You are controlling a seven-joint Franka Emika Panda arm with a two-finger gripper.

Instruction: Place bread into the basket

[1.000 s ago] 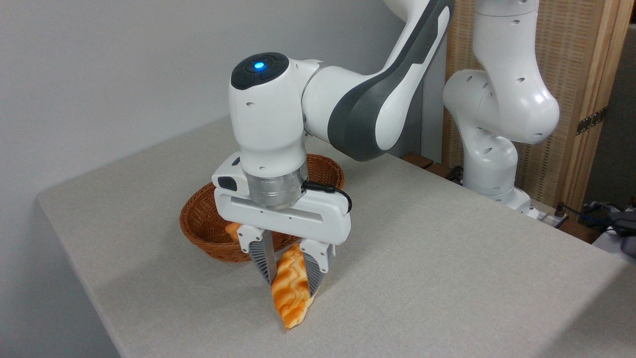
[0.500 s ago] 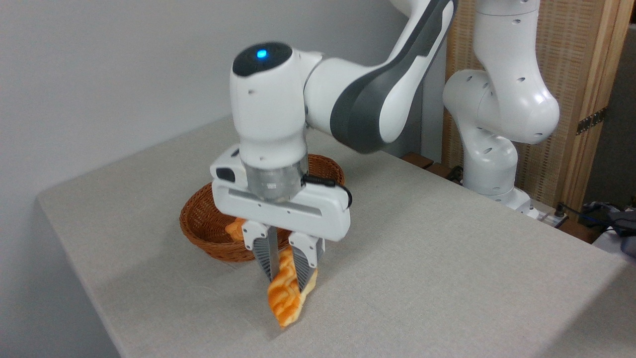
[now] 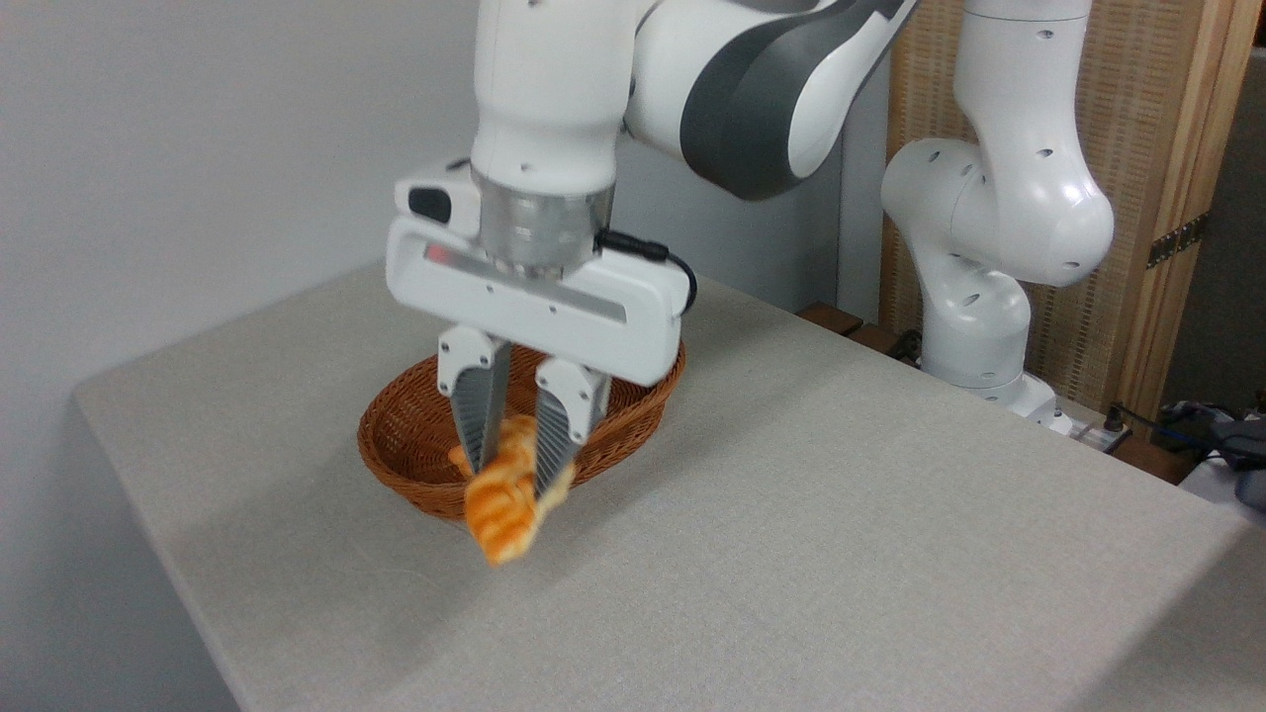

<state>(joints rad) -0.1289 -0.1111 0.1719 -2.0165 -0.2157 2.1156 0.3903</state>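
Above the near rim of the basket [image 3: 396,465], the gripper [image 3: 509,465] hangs with its fingers [image 3: 477,420] pinching the bread [image 3: 504,504] — the loaf tilts downward, pointed end lowest (slightly blurred), clear of the grey worktop [image 3: 841,514] — and something small and orange shows just behind the finger on the picture's left.

Bread [image 3: 502,509]: braided loaf, golden-orange crust, pale grooves; motion-blurred. Hangs clear of worktop, tilted, pointed end down toward front, upper part pinched between fingers [image 3: 478,420]. Overlaps basket's near rim in view.
Basket [image 3: 396,455]: oval reddish-brown wicker, shallow, flared sides, thick braided rim. Upright on worktop, behind loaf.
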